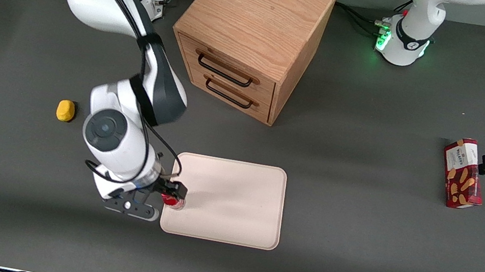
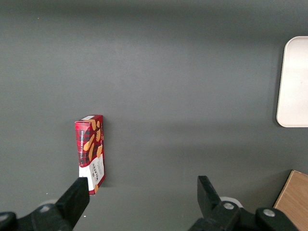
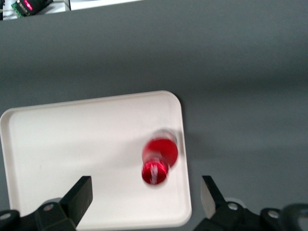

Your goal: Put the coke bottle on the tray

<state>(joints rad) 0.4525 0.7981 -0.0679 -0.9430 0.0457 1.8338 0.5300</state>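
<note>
The small red coke bottle with its red cap [image 3: 159, 159] now stands on the large pale cream-pink tray with rounded corners [image 1: 237, 195], close to the tray's rim at the working arm's end. In the wrist view I look down on the cap, and the black fingers [image 3: 79, 195] are wide apart on either side of the bottle and do not touch it. So the gripper [image 1: 172, 192] is open and already well above the bottle. I judge that the placing is practically done and the arm's withdrawal is the step in hand. The next move, I think, takes the arm back away from the tray and the bottle, which stands near the rim.

The table is covered with a dark grey matte sheet [image 1: 351, 255]. Farther from the front camera than the tray stands a light oak cabinet with two drawers and black handles [image 1: 252, 38]. A small yellow lump [image 1: 66, 110] lies near the working arm. A red biscuit box [image 1: 463, 173] lies toward the parked arm's end of the table.
</note>
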